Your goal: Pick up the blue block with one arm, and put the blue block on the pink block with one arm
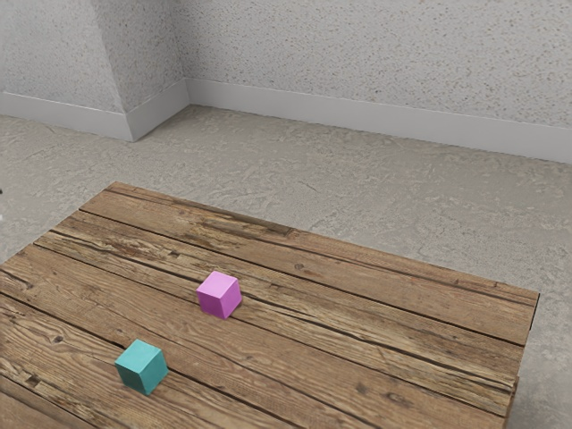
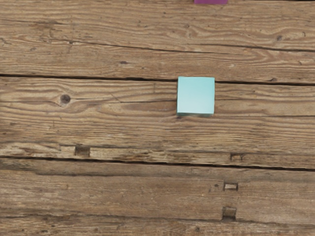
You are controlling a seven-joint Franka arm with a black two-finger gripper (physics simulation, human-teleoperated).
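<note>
Wrist view: one blue block (image 2: 196,95), one sliver that is probably the pink block (image 2: 210,1); gripper's state I cannot tell.

a plain rendered test room, more a lab mock-up than a home. the worktop (image 1: 375,304) is a deck of rough, weathered wooden planks with dark gaps, knots and small notches along the boards. beyond the worktop's far edge lies a grey speckled floor (image 1: 357,188) like poured concrete. past that stands a wall (image 1: 375,45) of coarse pale plaster with a light skirting board (image 1: 384,118) along its foot. behind the worktop, toward the exterior view's left, a wall section (image 1: 134,54) juts into the room. on the worktop sit two small plain cubes, a pink block (image 1: 219,295) and a blue block (image 1: 141,366), like test pieces.
</note>
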